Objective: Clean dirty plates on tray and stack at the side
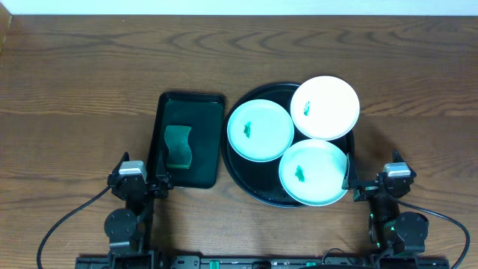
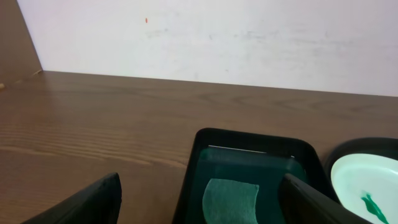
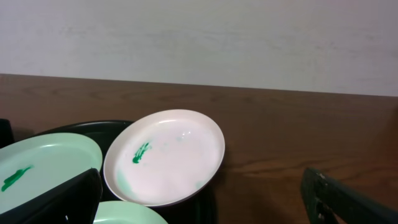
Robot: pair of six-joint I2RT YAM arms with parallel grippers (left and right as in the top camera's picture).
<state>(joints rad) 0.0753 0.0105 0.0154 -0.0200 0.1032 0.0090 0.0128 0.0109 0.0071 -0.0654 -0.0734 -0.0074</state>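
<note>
Overhead, three plates sit on the round black tray (image 1: 250,187): a mint plate (image 1: 260,130) at its left, a white plate (image 1: 325,107) at the far right, and a second mint plate (image 1: 314,172) nearest the robot. Each carries a small green smear. The white one overhangs the tray's rim and, in the right wrist view, seems to sit tilted on its neighbours, though the contact is hidden.

They look stiff, light and glossy, so probably slippery under a wipe. The raised lip is the likely place to pinch, most easily where an edge juts past the tray.

Just left of the tray, a rectangular dark tray (image 1: 190,101) holds a green sponge (image 1: 178,146). The left gripper (image 1: 140,178) waits by that tray's near edge, the right gripper (image 1: 373,178) beside the near mint plate. Both have their fingers spread wide and hold nothing.
</note>
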